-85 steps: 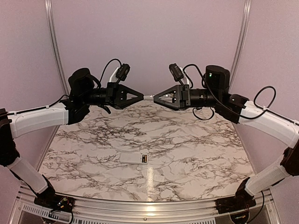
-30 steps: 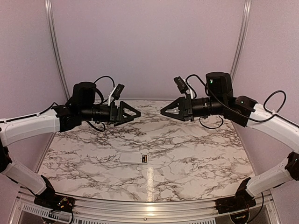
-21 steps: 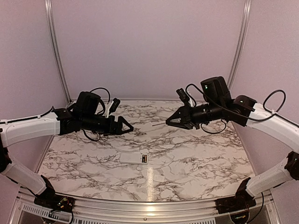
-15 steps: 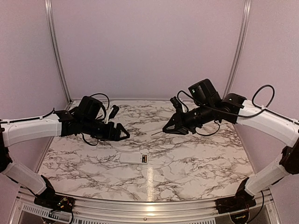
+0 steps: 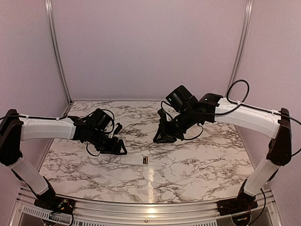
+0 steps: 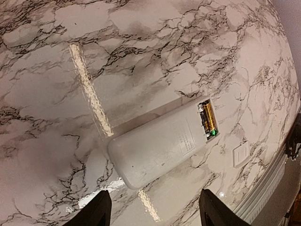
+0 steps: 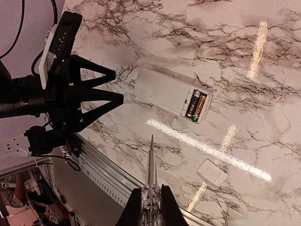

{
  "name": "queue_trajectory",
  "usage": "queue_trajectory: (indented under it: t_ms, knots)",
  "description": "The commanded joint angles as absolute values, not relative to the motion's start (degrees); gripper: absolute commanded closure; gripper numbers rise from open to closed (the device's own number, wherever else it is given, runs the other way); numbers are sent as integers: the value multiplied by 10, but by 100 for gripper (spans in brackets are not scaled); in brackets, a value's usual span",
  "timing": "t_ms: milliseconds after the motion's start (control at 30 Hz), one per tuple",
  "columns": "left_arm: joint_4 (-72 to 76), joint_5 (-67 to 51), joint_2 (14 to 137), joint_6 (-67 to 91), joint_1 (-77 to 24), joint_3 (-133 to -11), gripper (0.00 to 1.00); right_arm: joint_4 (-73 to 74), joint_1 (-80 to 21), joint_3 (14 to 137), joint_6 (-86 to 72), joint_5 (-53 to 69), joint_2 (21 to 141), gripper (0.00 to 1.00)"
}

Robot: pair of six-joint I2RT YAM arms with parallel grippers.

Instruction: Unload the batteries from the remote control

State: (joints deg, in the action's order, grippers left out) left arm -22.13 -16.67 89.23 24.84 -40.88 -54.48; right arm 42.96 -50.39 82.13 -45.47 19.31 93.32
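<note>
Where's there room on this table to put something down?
Bare marble: along the back wall and the table's right side, beyond the white cover. Crowded front middle: remote control, left end effector beside it, right end effector with its grey tool above.

White remote control [image 7: 162,92] ahead of black left claw [image 7: 118,85]; black-and-gold batteries [image 7: 195,104], green-tipped; white surface [image 7: 235,47] veined dark grey, marble-patterned; silver-grey tool [image 7: 151,160] in right claw [image 7: 151,193].

White remote control [image 6: 157,148] flat, back up, end recess uncovered; two batteries [image 6: 208,121] side by side inside
</note>
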Motion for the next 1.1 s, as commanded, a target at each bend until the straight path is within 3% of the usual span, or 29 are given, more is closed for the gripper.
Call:
queue_trajectory:
  t_ms: [0,367,800,1067]
  knots:
    - [-256,-150,932,232,-408,-567,34,472,-513,866,-465,157,969,100]
    - [-252,-171,983,228,-410,-581,34,506,-514,911,-452,138,1039,100]
    - [-242,-195,1050,238,-437,-619,49,502,-513,895,-454,138,1031,100]
    - [-235,-193,1070,250,-470,-640,51,514,-513,879,-460,131,1027,100]
